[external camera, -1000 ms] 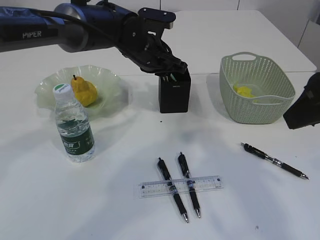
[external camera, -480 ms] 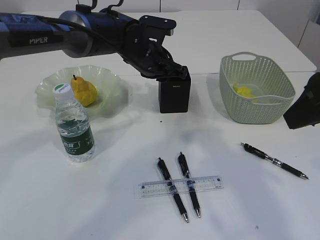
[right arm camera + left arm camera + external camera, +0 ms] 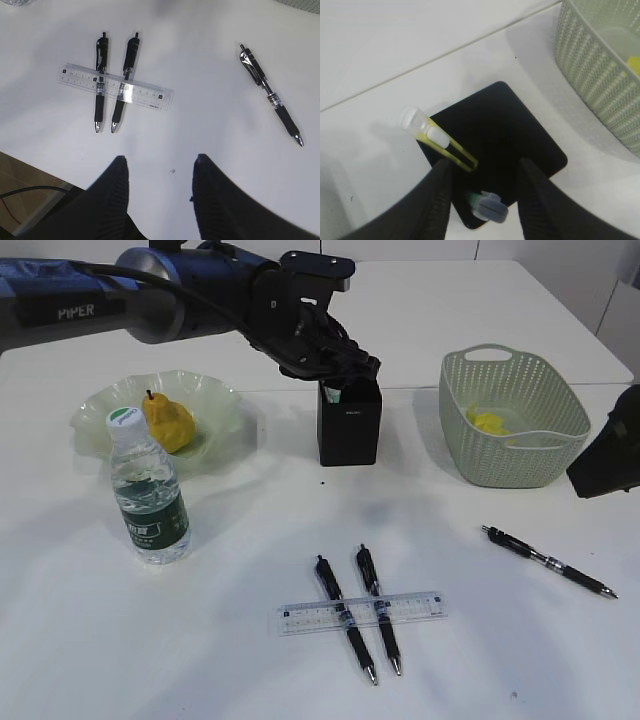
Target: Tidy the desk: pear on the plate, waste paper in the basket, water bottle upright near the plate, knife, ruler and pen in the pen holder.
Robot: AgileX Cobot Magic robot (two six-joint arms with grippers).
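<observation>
Here the desk [image 3: 250,540] is a plain, matte white tabletop, with a seam running across behind the pen holder [image 3: 348,425]. The left arm reaches in from the upper left, bent down so the left gripper [image 3: 482,175] hangs just above the black, square pen holder; its dark fingers [image 3: 440,200] are spread and clasp nothing. Inside the holder stand a knife [image 3: 442,142] with a yellow and black body and clear end, and a grey-tipped item [image 3: 487,207]. The right gripper [image 3: 157,170] hovers over bare desk near the front edge, its black jaws apart and empty.

The yellow pear [image 3: 168,423] sits on the translucent, wavy-rimmed green plate [image 3: 215,400]. The clear water bottle [image 3: 148,490] stands upright just in front of the plate. The sage basket [image 3: 515,420], perforated like weave, holds a yellow scrap [image 3: 488,423]. The transparent ruler [image 3: 360,612] lies flat across two black pens [image 3: 345,620]. A third pen [image 3: 548,561] lies apart, right.
</observation>
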